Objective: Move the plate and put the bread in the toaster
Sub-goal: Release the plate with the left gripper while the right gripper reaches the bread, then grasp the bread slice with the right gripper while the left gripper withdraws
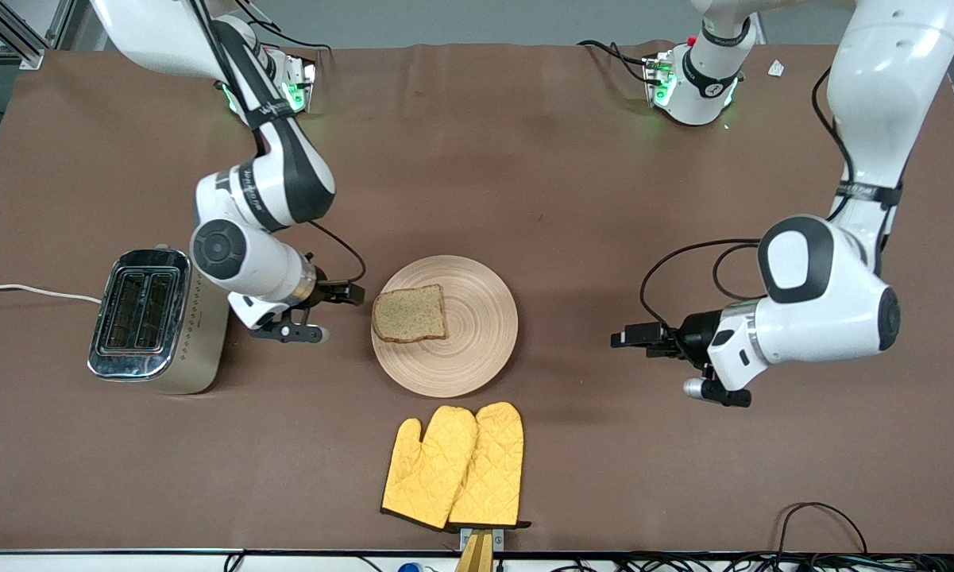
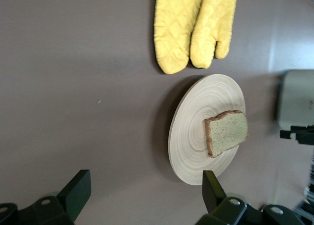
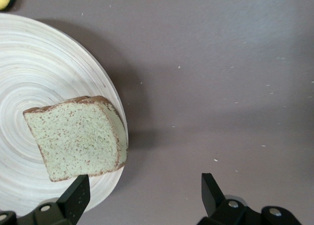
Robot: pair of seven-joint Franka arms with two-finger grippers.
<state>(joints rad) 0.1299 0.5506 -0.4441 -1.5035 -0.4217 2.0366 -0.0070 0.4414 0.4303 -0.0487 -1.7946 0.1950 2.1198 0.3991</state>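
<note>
The round wooden plate [image 1: 477,334] lies mid-table with the brown bread slice [image 1: 409,314] on its side toward the right arm's end. The chrome-topped toaster [image 1: 155,318] stands at the right arm's end, slots empty. My right gripper [image 1: 353,294] is open and empty, over the table between toaster and plate; its wrist view shows the bread [image 3: 76,139] on the plate [image 3: 44,63] just off one fingertip [image 3: 78,193]. My left gripper [image 1: 621,339] is open and empty, over bare table toward the left arm's end of the plate [image 2: 191,137].
A pair of yellow oven mitts [image 1: 454,469] lies nearer the front camera than the plate, at the table's edge. The toaster's white cord [image 1: 32,292] runs off the right arm's end of the table.
</note>
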